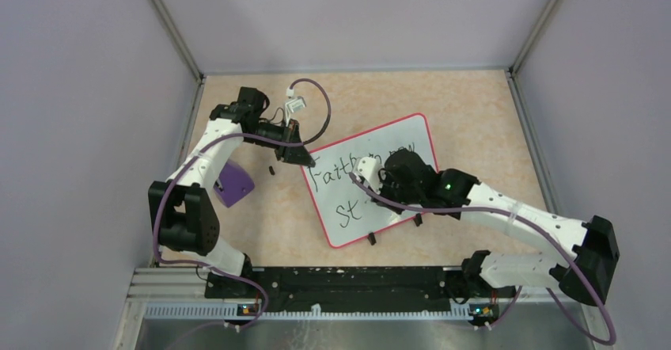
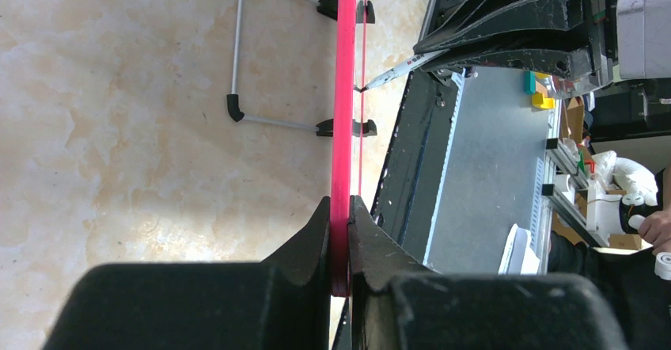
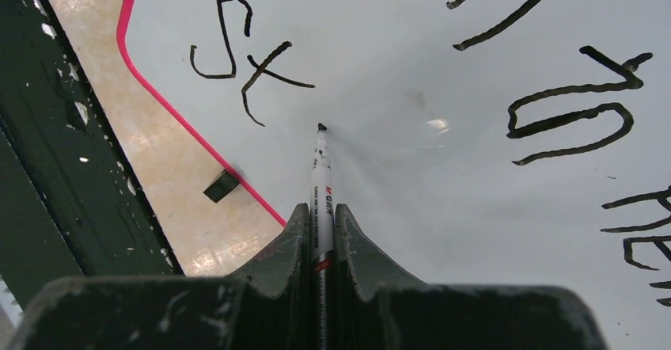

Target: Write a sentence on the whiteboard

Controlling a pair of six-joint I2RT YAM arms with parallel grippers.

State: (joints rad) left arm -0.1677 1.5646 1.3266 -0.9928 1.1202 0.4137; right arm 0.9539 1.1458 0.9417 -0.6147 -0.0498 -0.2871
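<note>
The whiteboard [image 1: 411, 138] lies tilted on the tan table, and its pink rim [image 2: 346, 89] shows edge-on in the left wrist view. My left gripper [image 1: 305, 160] is shut on the rim at the board's far left corner [image 2: 340, 207]. My right gripper [image 1: 378, 180] is shut on a white marker [image 3: 322, 176]. The marker's black tip [image 3: 321, 127] touches the board just right of "St" [image 3: 237, 49]. The sentence [image 1: 336, 174] reads "Faith" and more on the top line, partly hidden by my right arm, with "St" [image 1: 348, 214] below.
A purple block [image 1: 233, 182] lies left of the board beside my left arm. Small black feet [image 1: 372, 239] stick out from the board's near edge. A wire stand [image 2: 237, 49] lies on the table. The black base rail [image 1: 340, 280] runs along the near edge.
</note>
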